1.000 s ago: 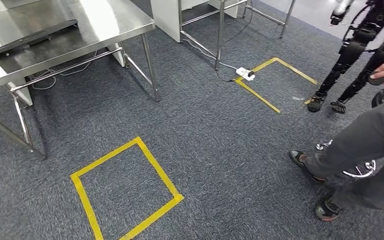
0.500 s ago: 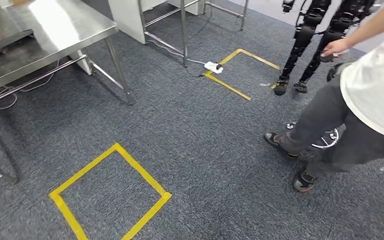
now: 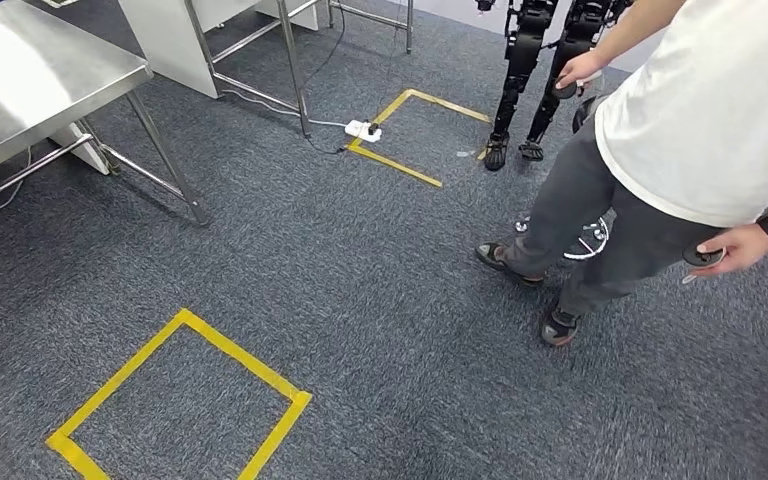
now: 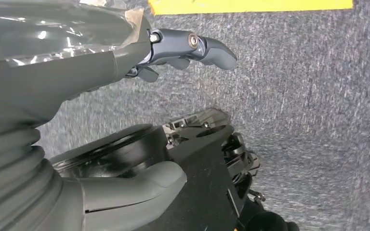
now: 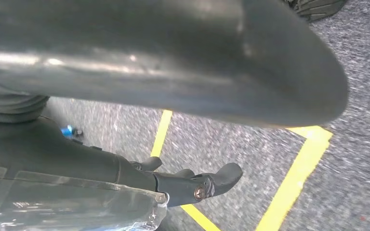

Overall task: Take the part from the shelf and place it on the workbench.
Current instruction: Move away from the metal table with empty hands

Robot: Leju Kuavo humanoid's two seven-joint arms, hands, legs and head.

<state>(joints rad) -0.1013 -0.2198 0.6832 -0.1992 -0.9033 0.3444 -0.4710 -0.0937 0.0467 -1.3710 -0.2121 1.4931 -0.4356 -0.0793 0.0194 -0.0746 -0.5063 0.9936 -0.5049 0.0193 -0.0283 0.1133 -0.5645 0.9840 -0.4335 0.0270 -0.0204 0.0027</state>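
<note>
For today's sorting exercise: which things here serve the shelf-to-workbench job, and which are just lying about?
Job: steel table, probably the workbench; left hand; right hand, both empty.
Lying about: power strip; near tape square; far tape square; person; other robot's legs.

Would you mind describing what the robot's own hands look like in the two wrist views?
The left hand has a smooth grey cover, grey ribbed bellows at the wrist, a thick grey thumb and dark fingers with a round metal pivot screw. The right hand looks the same: dark fingers, a silver screw, and glossy clear film over its back.
</note>
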